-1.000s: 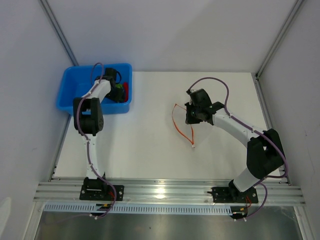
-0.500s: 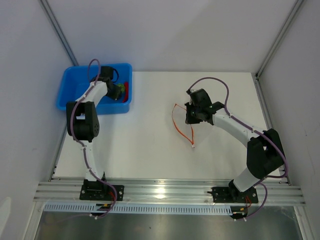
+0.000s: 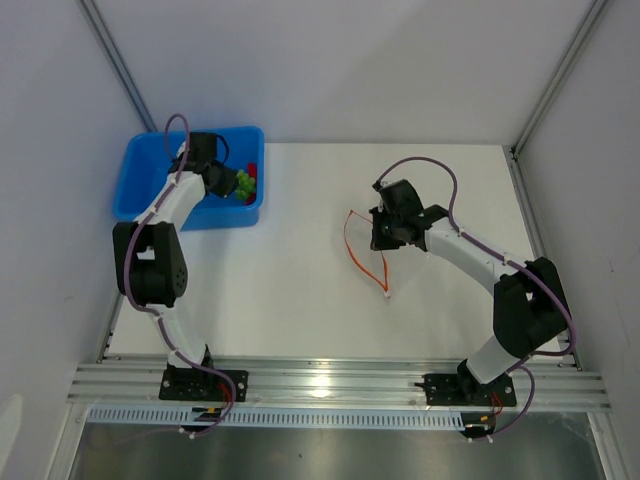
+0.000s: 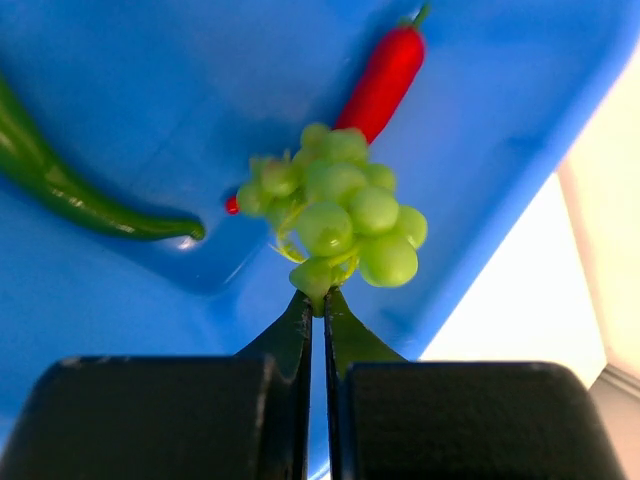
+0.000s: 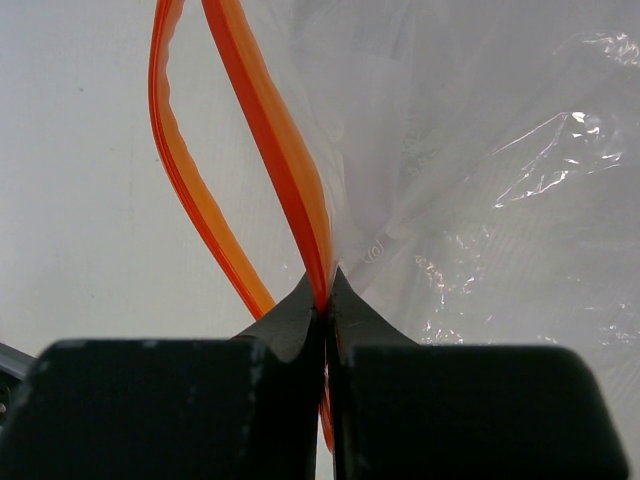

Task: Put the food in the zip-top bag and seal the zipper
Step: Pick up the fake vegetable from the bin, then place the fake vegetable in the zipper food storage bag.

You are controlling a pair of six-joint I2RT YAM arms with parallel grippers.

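Currently listed: bunch of light-green grapes [image 4: 340,215], pinched at its near end by the closed left gripper [image 4: 318,300] and located over the inside of the blue tub [image 4: 150,60], which is set at the far left of the table [image 3: 300,290]. Slim red piece [image 4: 380,75] is seen just beyond the grapes in the tub; darker-green piece [image 4: 70,190] is laid apart from them, on the left of the wrist view. Zip-top bag [image 5: 480,200] is spread near the table's centre, its mouth gaped. Zipper [image 5: 270,130] is clamped on one orange strip by the closed right gripper [image 5: 325,285]; the other strip is bowed away beside it.
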